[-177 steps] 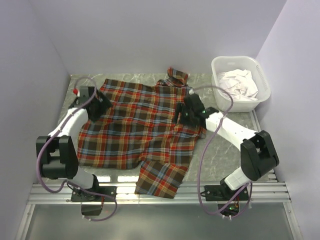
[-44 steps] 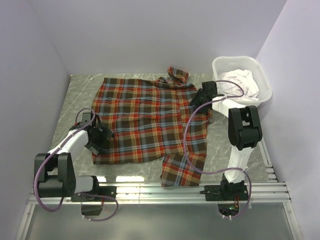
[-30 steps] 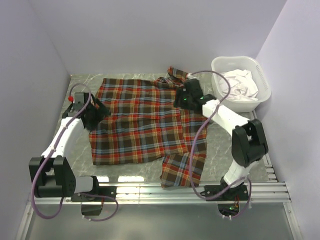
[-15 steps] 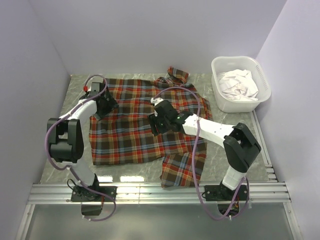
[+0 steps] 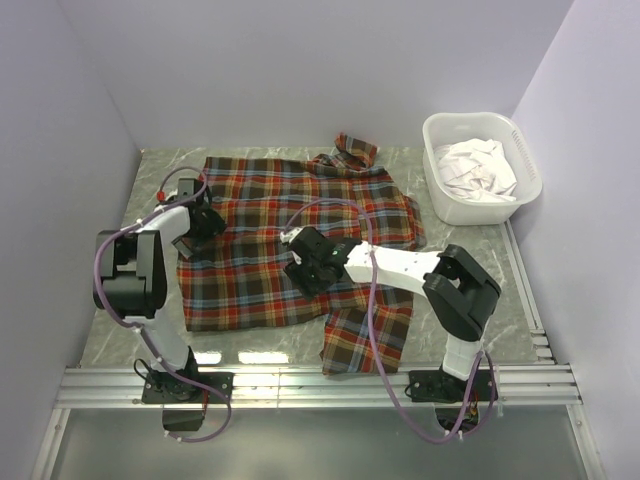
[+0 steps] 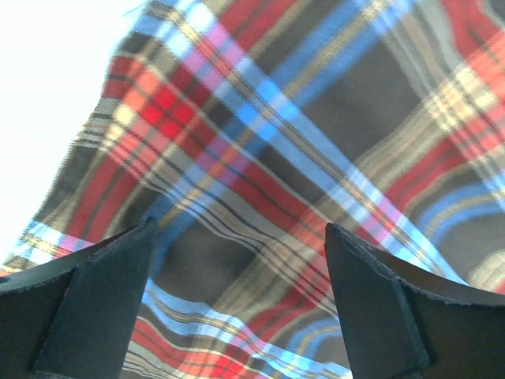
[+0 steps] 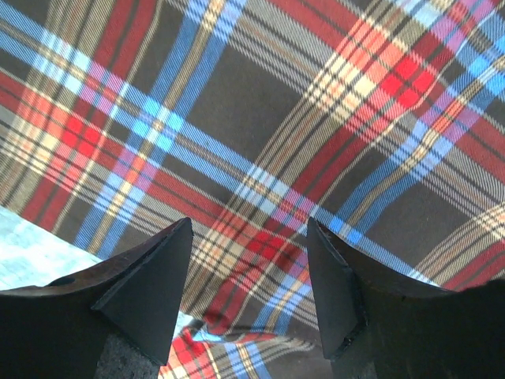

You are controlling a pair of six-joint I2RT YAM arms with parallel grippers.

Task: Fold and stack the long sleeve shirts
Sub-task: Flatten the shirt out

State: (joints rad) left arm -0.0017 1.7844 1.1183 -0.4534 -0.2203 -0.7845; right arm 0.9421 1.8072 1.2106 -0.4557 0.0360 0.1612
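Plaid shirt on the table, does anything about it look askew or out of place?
Yes. The plaid shirt lies spread but uneven: one flap juts past its hem toward the near side, and the collar is bunched up at the far side.

**A:** ok so what's actually sitting around in this setup?

**B:** a grey marbled table (image 5: 512,258) with a white plastic laundry basket (image 5: 475,212) in the far right corner. there's crumpled white cloth (image 5: 478,168) piled inside, can't tell what it is tbh

**A:** and around the edges?

**B:** plain pale lilac walls (image 5: 300,70) on three sides, and a ribbed metal rail (image 5: 320,385) along the near edge
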